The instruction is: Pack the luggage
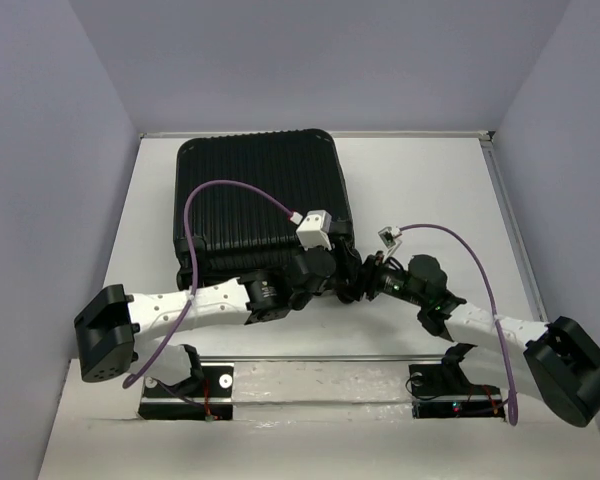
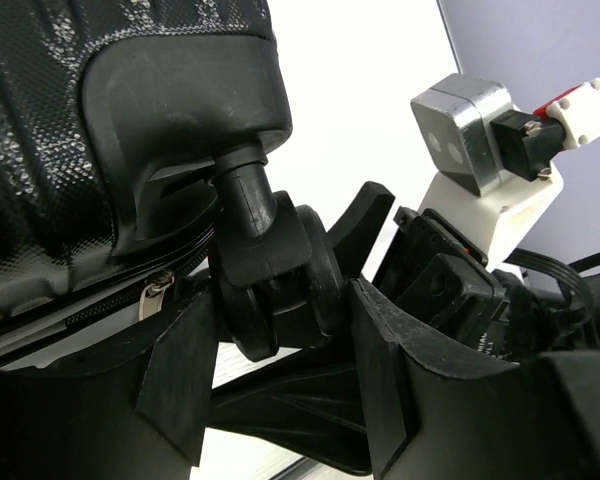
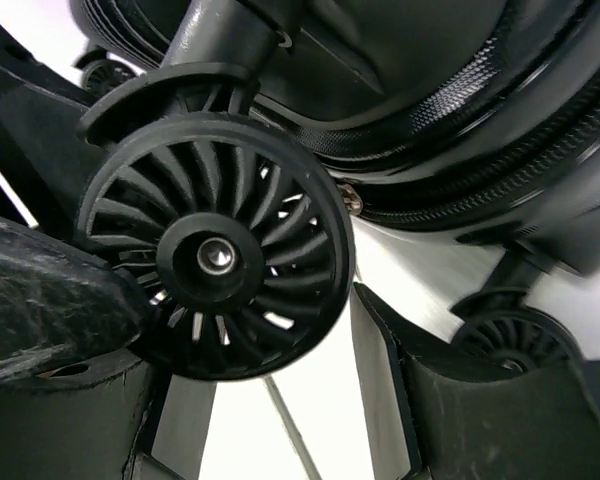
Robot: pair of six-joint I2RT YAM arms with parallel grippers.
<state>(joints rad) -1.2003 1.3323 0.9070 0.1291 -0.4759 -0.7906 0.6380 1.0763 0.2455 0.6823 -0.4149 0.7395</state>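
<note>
The luggage [image 1: 260,195] is a large black ribbed hard-shell suitcase lying flat and closed at the back left of the white table. Both grippers meet at its near right corner. My left gripper [image 1: 342,272] has a small black caster wheel [image 2: 280,270] between its fingers, which touch it on both sides; the shell [image 2: 60,130] is above. My right gripper [image 1: 366,276] is open around the same spoked wheel [image 3: 215,255]: the wheel rests against its left finger [image 3: 50,300], with a gap to its right finger [image 3: 450,400]. The zipper seam [image 3: 460,190] is shut.
A second caster wheel [image 3: 515,345] sits further along the suitcase edge. A purple cable loops over the shell. The right wrist camera [image 2: 470,135] is close beside my left fingers. A raised rim [image 1: 505,210] runs along the table's right side.
</note>
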